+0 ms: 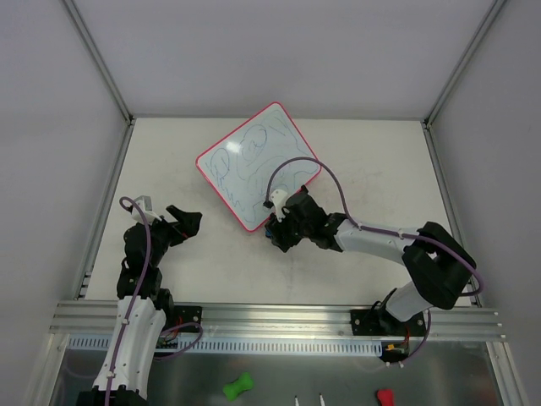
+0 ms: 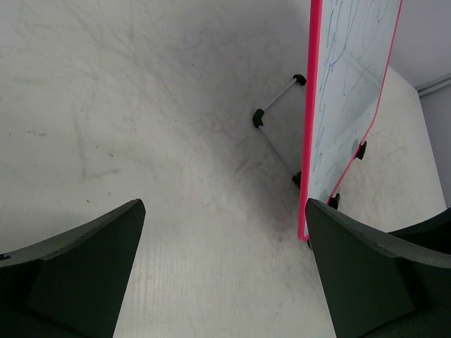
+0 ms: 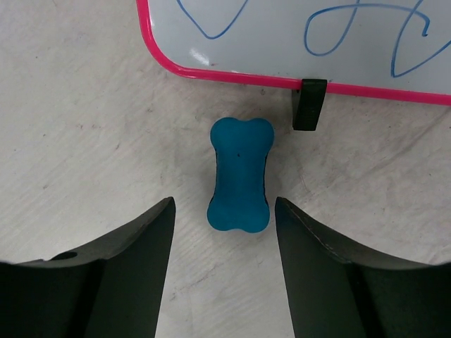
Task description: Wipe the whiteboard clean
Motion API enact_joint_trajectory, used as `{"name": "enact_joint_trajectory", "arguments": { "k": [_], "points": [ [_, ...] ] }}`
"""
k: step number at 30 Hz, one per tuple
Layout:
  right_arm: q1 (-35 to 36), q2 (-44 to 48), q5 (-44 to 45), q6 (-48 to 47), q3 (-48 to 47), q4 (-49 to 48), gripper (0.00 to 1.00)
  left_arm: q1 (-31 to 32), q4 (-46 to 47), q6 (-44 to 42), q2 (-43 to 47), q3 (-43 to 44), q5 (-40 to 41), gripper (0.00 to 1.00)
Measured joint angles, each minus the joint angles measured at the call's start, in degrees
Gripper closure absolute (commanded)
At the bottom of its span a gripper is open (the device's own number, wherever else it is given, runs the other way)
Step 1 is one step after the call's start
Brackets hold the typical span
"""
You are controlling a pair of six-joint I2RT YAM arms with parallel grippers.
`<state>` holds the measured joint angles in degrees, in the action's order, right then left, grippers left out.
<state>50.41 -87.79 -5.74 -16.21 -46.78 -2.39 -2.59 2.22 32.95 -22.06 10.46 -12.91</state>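
1. Wiping not begun, by the look of it: blue scribbles all over the whiteboard (image 1: 258, 165), no clean patch to spot
2. Prob. left to do: pick up the blue bone-shaped eraser (image 3: 239, 176), bring it onto the board, rub off every line, so nearly the whole job
3. Whiteboard spot: on the table (image 1: 380, 169), about mid-way across, a bit toward the far side, in front of both arms
4. Turned like a diamond in the top view, w/ one corner aimed at the arms and one at the back wall
5. Long axis: looks to run from near-left to far-right, but shape close to square, so not sure
6. Eraser: down on the table just beside the board's near pink edge, close to a black clip (image 3: 310, 104), touching neither; long axis aimed approx straight at that edge
7. Right gripper (image 3: 224, 205): right over the eraser, fingers part open, one by each long side, strip of table showing both sides, so not pinching yet
8. Left gripper (image 2: 225, 211): fingers wide apart, nothing btw them, well above the table near the board's left side, not touching it
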Motion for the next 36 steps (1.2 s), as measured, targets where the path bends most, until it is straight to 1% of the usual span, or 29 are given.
{"name": "enact_joint_trajectory", "arguments": {
  "k": [14, 21, 22, 23, 36],
  "points": [
    [0.3, -5.3, 1.1, -0.4, -3.4, 0.9, 0.38, 0.0, 0.0, -0.6, -0.1, 0.0, 0.0, 0.01],
    [0.3, -7.0, 1.6, -0.4, -4.4, 1.6, 0.41, 0.0, 0.0, -0.6, -0.4, 0.0, 0.0, 0.01],
    [0.3, -7.2, 1.7, -0.4, -4.6, 1.7, 0.44, 0.0, 0.0, -0.6, -0.5, 0.0, 0.0, 0.01],
    [0.3, -7.5, 1.8, -0.4, -5.0, 1.8, 0.45, 0.0, 0.0, -0.6, -0.5, 0.0, 0.0, 0.01],
    [0.3, -9.3, 2.3, -0.8, -6.5, 3.3, 0.5, 0.0, 0.0, -0.6, -0.9, 0.1, 0.0, 0.01]
  ]
}}
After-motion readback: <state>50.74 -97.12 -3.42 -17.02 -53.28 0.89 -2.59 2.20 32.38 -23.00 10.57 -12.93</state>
